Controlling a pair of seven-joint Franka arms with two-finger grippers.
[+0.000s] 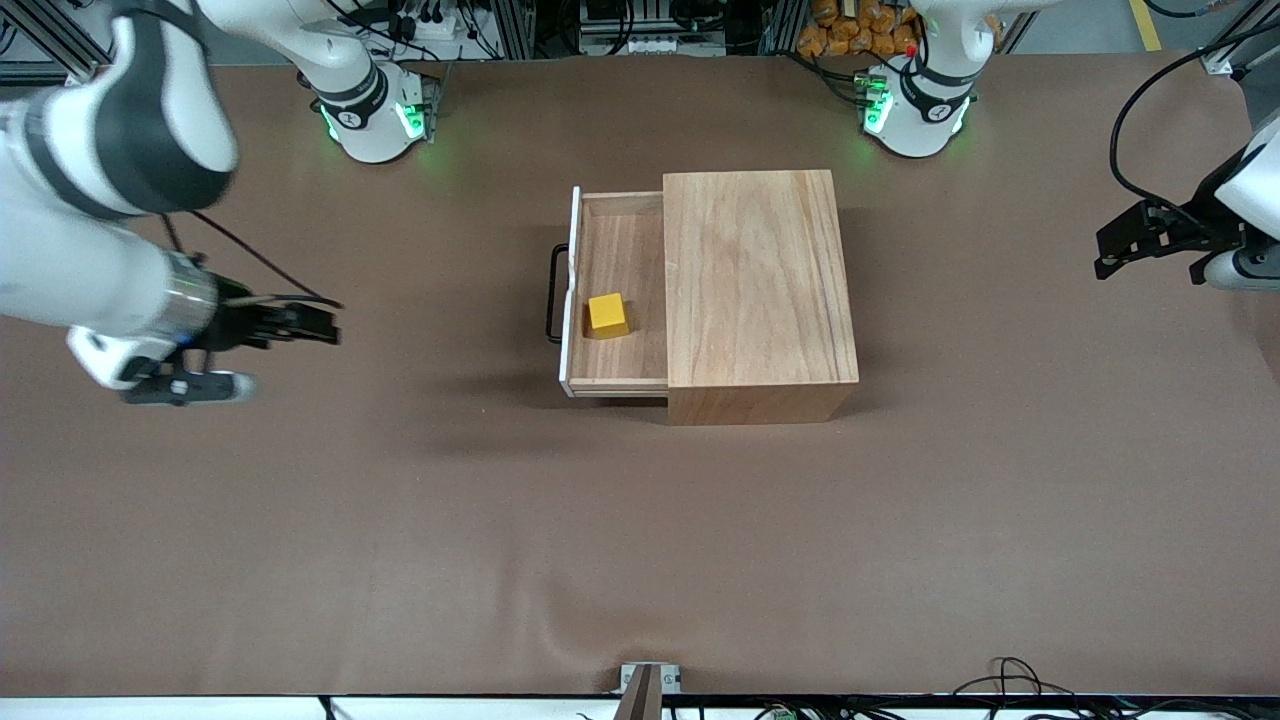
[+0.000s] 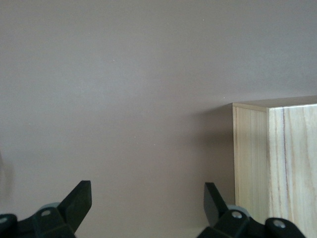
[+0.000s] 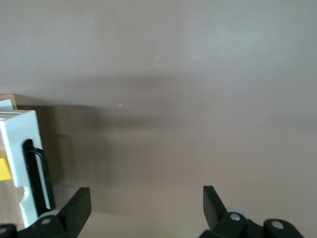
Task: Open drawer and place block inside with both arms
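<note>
The wooden box stands mid-table with its drawer pulled open toward the right arm's end. The yellow block lies inside the drawer near its white front panel and black wire handle. My right gripper is open and empty over the bare table, well away from the handle. My left gripper is open and empty over the table at the left arm's end. The right wrist view shows the panel, the handle and a sliver of the block. The left wrist view shows the box.
The brown table mat spreads around the box. The arms' green-lit bases stand along the table's edge farthest from the front camera. Cables lie along the nearest edge.
</note>
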